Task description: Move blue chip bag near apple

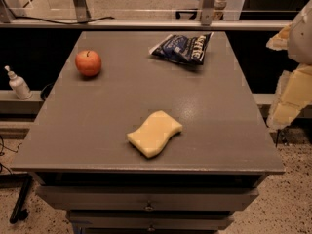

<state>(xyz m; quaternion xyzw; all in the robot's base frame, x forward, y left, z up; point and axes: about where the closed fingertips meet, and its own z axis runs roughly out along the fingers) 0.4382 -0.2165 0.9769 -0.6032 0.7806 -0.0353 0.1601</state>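
The blue chip bag [182, 48] lies flat near the far right edge of the grey table [97, 130], its white lettering facing up. The red-orange apple [88, 63] stands upright at the far left of the table, well apart from the bag. My gripper [291, 99] shows as pale cream parts at the right edge of the view. It is off the table's right side, away from both the bag and the apple, and it holds nothing that I can see.
A pale yellow wavy sponge [154, 133] lies near the table's front middle. A small white pump bottle [18, 84] stands on a ledge to the left of the table. A metal rail [146, 24] runs behind the table. Drawers sit below the front edge.
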